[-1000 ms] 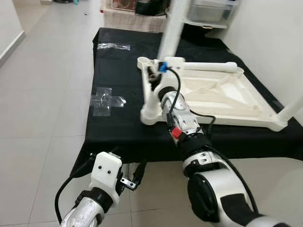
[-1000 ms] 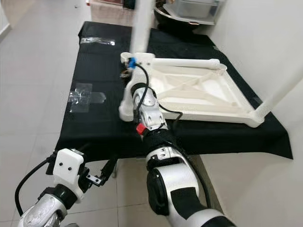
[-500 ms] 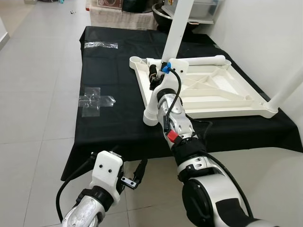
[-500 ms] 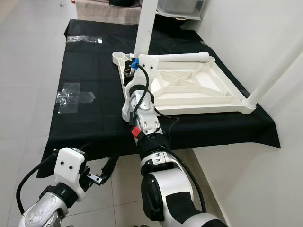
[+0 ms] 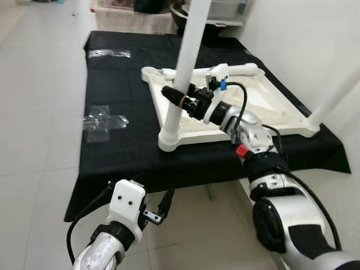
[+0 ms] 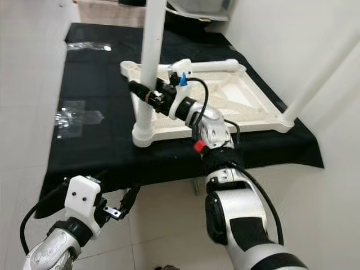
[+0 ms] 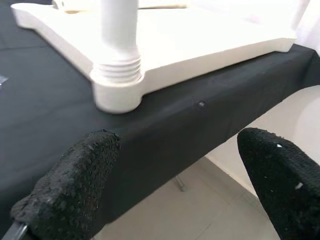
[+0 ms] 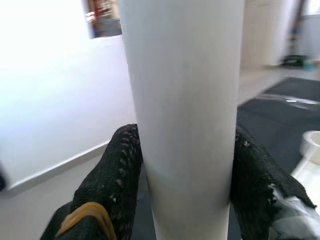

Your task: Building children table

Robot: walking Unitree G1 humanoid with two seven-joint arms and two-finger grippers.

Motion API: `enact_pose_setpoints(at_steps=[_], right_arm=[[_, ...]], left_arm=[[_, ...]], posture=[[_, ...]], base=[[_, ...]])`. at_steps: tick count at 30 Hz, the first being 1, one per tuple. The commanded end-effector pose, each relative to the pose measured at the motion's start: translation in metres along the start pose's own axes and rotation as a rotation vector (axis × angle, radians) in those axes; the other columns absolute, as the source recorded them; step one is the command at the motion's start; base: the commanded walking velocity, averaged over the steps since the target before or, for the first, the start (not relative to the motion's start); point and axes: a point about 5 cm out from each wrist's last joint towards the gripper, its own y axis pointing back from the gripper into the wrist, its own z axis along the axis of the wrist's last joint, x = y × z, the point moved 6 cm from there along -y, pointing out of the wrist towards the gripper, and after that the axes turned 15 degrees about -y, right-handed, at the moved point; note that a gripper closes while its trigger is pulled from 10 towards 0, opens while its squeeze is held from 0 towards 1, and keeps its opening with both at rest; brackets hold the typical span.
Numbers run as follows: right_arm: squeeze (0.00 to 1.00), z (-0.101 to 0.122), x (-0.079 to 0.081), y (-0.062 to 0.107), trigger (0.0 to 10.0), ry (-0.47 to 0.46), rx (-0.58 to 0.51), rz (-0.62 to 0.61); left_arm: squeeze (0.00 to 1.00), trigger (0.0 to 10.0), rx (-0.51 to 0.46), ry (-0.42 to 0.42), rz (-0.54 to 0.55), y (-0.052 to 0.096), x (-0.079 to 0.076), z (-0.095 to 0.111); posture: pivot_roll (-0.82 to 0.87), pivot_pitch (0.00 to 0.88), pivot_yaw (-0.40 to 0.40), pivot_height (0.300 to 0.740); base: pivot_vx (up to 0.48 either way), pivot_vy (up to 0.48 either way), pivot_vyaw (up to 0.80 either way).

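Right wrist view: right gripper is clamping white leg at frame centre | leg is rigid, light, smooth, slip-prone; hold low near socket | left gripper is spread wide, idling.

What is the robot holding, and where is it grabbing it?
The right hand grips the white table leg partway up, above its screwed-in base. The left hand holds nothing.

the two eye views look forward and down from the head, over the near edge of the bench, sharing its whole top. the left wrist view sits low, just off that near edge, facing the near-left corner socket. the right wrist view looks at the upright leg from very close.
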Motion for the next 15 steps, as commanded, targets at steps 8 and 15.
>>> enact_pose_setpoints(at_steps=[8,15], right_arm=[[0.0,-0.03,0.027,-0.024,10.0,0.016,0.196,0.196],[0.0,-0.015,0.006,-0.035,0.0,0.018,0.08,-0.019]], left_arm=[[0.0,10.0,0.011,0.003,0.001,0.001,-0.002,-0.003],[0.0,10.0,0.011,0.003,-0.001,0.001,-0.002,-0.002]], posture=[[0.14,0.147,-0.161,0.74],[0.14,0.155,-0.16,0.74]], base=[[0.0,0.0,0.0],[0.0,0.0,0.0]])
